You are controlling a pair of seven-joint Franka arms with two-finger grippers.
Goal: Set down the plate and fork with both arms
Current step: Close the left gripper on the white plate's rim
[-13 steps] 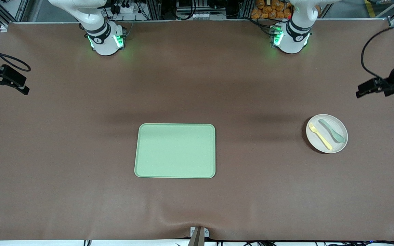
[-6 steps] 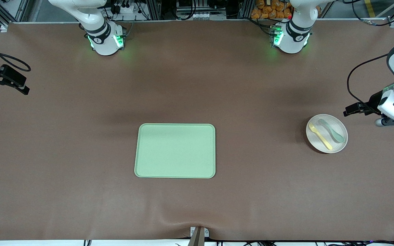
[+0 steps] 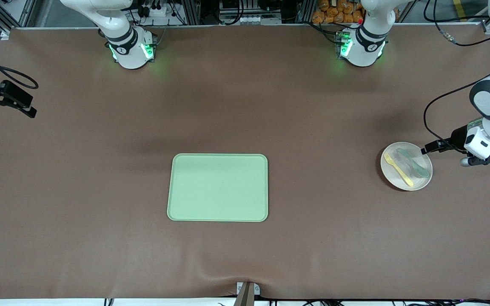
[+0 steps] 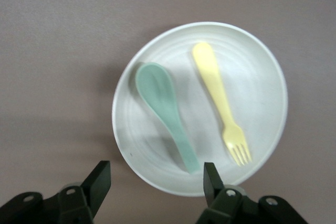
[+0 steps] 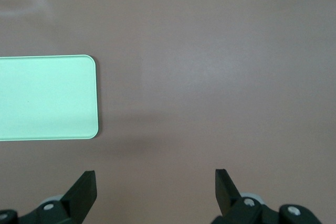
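Left hand (image 4: 155, 182) wide open, empty, over plate (image 4: 262, 82).

The spoon (image 4: 167, 113) lies just beside the fork (image 4: 221, 101) on the plate (image 4: 262, 72), crowding it. Bare table (image 3: 326, 191) separates plate from tray (image 3: 217, 187).

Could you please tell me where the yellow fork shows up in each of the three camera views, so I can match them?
Front view: the fork lies on the plate, toward the left arm's end of the table, beside the spoon.
Left wrist view: the fork lies on the plate, just ahead of the open left gripper.
Right wrist view: not in it; only the tray shows.
Shared landmark: the grey-green spoon beside the fork.
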